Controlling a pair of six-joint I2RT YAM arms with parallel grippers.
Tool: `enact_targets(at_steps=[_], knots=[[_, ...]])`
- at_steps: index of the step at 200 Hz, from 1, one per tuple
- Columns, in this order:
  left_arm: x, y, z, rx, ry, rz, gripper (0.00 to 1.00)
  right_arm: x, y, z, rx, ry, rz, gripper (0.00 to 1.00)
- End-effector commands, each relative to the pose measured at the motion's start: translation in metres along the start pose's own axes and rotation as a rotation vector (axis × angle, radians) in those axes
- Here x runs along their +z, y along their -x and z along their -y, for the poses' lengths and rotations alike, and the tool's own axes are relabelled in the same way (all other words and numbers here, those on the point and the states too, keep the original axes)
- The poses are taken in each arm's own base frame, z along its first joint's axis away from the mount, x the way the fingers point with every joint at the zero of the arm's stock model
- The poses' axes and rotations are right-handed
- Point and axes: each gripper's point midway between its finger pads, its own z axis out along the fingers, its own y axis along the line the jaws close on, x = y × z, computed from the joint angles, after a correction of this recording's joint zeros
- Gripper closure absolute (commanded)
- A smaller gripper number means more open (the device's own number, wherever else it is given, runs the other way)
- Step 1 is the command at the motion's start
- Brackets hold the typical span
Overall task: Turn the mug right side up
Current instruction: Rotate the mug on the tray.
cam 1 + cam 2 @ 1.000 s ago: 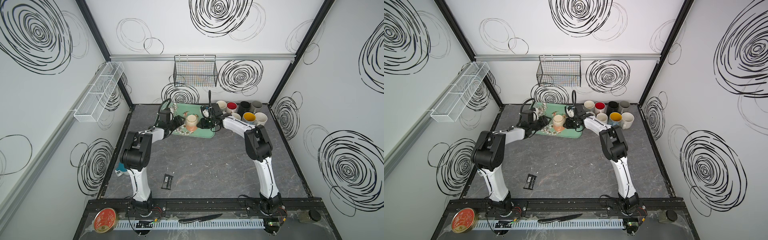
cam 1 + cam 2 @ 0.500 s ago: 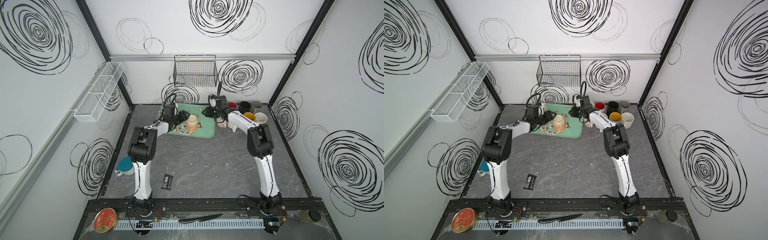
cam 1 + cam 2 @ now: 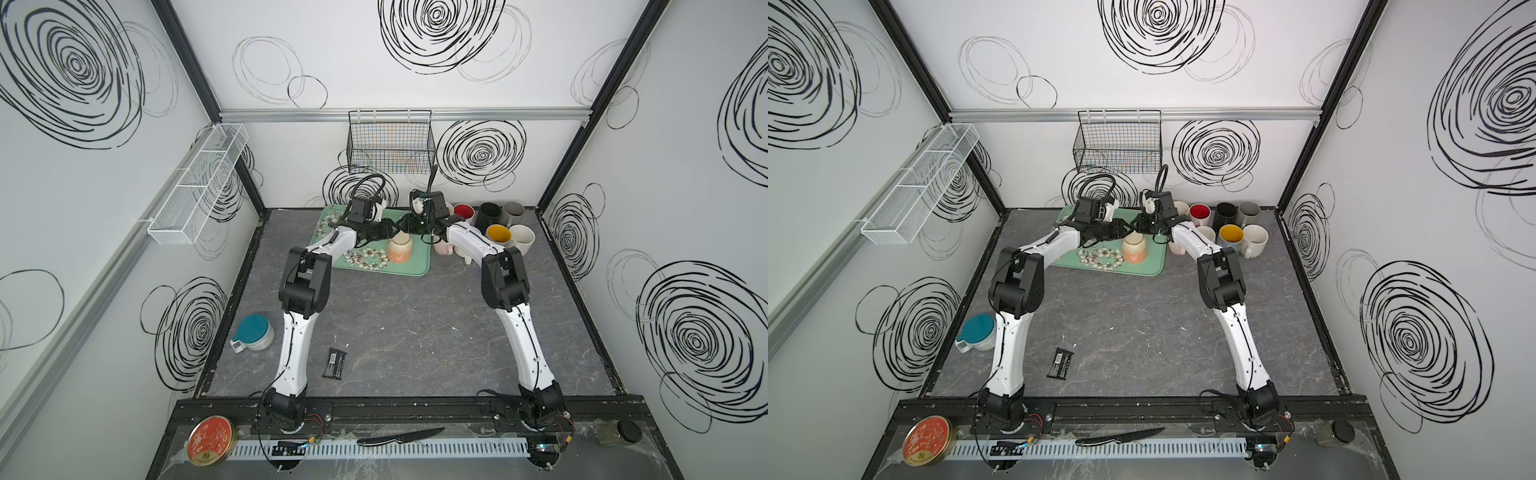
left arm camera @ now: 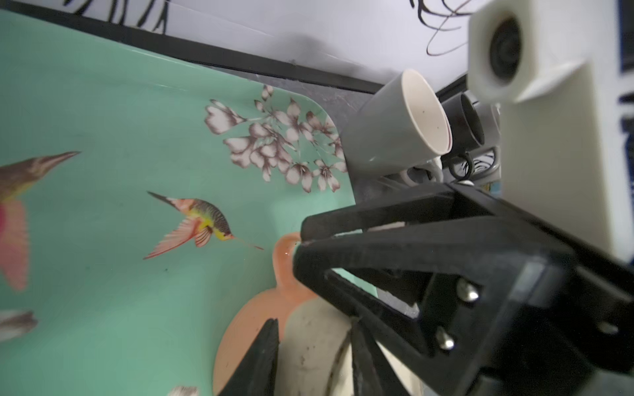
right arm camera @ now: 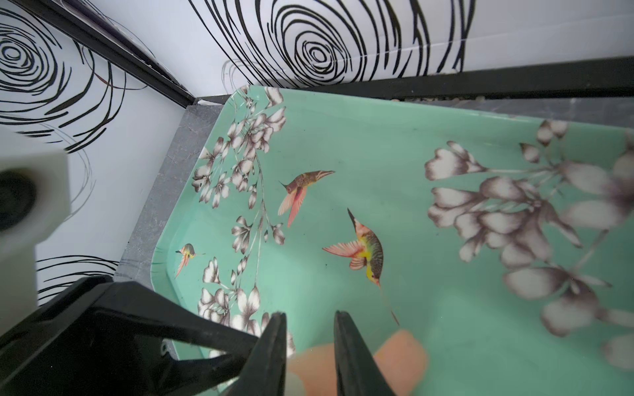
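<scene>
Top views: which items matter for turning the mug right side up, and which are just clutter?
Job:
- peach mug
- green tray it sits on
- left gripper
- right gripper

Lying about:
- mug cluster
- teal-topped mug
- black packet
- knife
- red tin
- wire basket

Roughly 10 mugs (image 3: 498,234) — 1 tray (image 3: 411,266), 2 baskets (image 3: 390,149), 1 knife (image 3: 399,437), 1 tin (image 3: 210,439).
</scene>
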Motion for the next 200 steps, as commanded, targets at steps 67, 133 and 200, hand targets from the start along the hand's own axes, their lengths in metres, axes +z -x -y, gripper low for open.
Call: enact_targets(at_steps=[67, 133, 200], knots=[[-0.061, -0.002, -0.008, -0.010, 0.095, 0.084, 0.37, -0.017, -0.044, 0.003, -0.004, 0.038, -0.140, 0.76], [-0.113, -0.071, 0.000, -0.103, 0.179, 0.156, 0.36, -0.036, -0.057, -0.004, -0.021, 0.044, -0.193, 0.77], [-0.073, -0.096, 0.039, -0.210, 0.055, 0.157, 0.38, -0.050, -0.074, -0.018, -0.074, 0.007, -0.225, 0.78]])
